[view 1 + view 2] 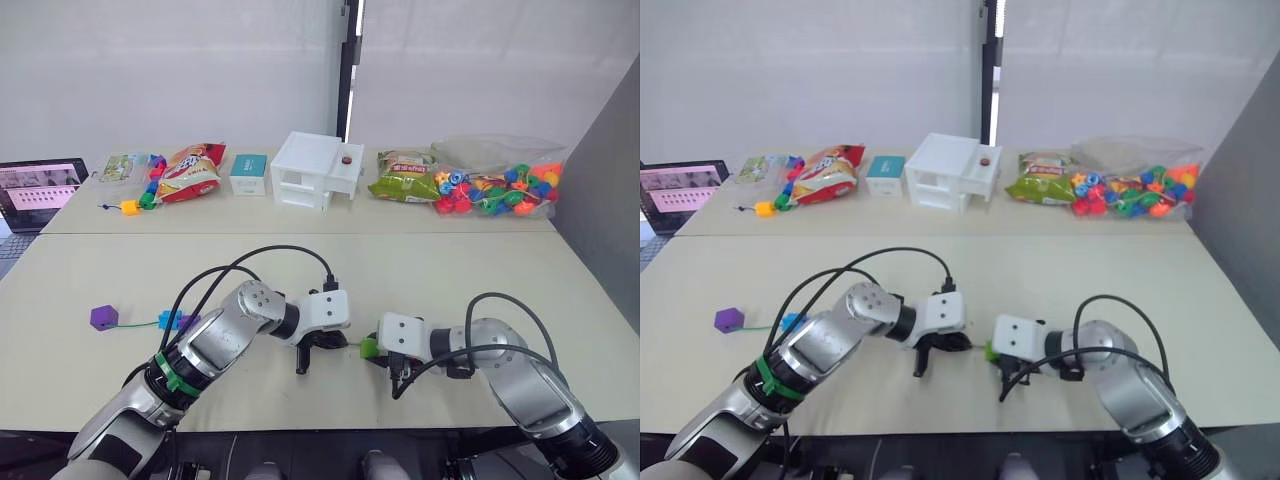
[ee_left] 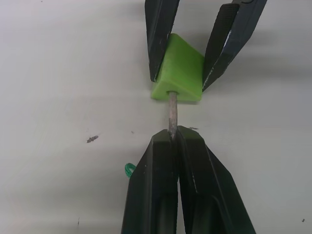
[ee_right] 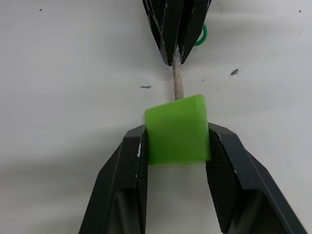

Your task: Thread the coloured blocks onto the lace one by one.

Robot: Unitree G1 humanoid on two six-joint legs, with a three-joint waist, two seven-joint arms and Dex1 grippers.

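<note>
Light green block (image 3: 176, 129), a small plastic cube with a hole in the face turned to the other arm, sits near the middle of the bench's (image 1: 420, 270) front edge. The right pincer (image 3: 176, 141) is narrowed onto it, one black finger pressed against each side. The lace's grey tip (image 2: 172, 111), stiff and needle-like, enters the hole in that face. The left pincer (image 2: 173, 139) is closed tight on the tip, fingertips together just short of the block. A small loop of the green lace (image 2: 129, 169) shows on the bench beside the left fingers. Toward the left edge, a purple block (image 1: 103, 317) lies on the bench with the green cord running from it to a blue block (image 1: 168, 320) and another purple one (image 1: 187, 322), partly hidden behind the left arm
</note>
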